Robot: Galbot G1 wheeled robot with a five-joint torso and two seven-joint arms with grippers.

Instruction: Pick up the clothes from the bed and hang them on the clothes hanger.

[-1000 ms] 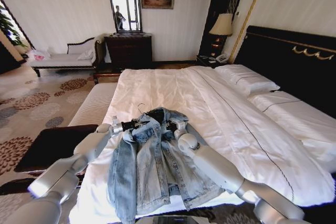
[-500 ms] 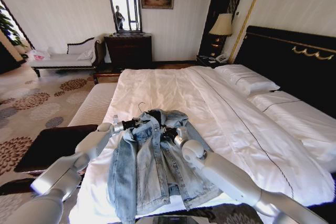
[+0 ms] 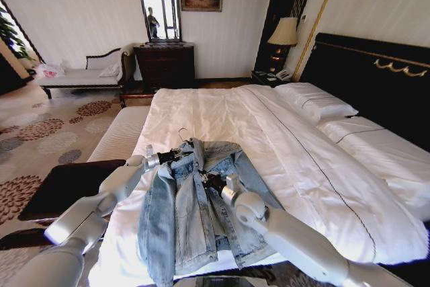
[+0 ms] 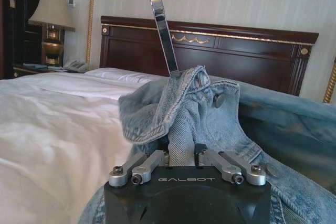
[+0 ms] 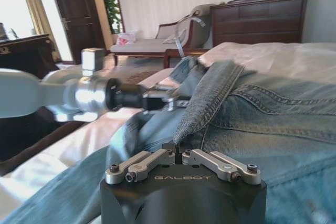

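The clothes, a light-blue denim jacket (image 3: pixel 188 216), lie spread on the white bed (image 3: pixel 222 112) near its front edge. My left gripper (image 3: pixel 176 156) is shut on a bunched fold of denim (image 4: pixel 184 103) at the collar. The clothes hanger's thin hook (image 3: pixel 181 133) pokes out above the collar. It rises as a shiny metal strip (image 4: pixel 160 24) in the left wrist view, and the rest of the hanger is hidden in the jacket. My right gripper (image 3: pixel 209 181) is shut on the jacket's front edge (image 5: pixel 210 98), a short way from the left gripper (image 5: pixel 167 101).
Pillows (image 3: pixel 316 102) and a black headboard (image 3: pixel 376 78) lie at the far right. A pale striped bench (image 3: pixel 121 136) and a dark low table (image 3: pixel 67 186) stand to the left of the bed. A dresser (image 3: pixel 166 65) and a chaise (image 3: pixel 80 75) line the back wall.
My right gripper has drawn back toward me and slightly left with the jacket's front edge, and denim now covers the dark opening at the collar. The left gripper has barely moved.
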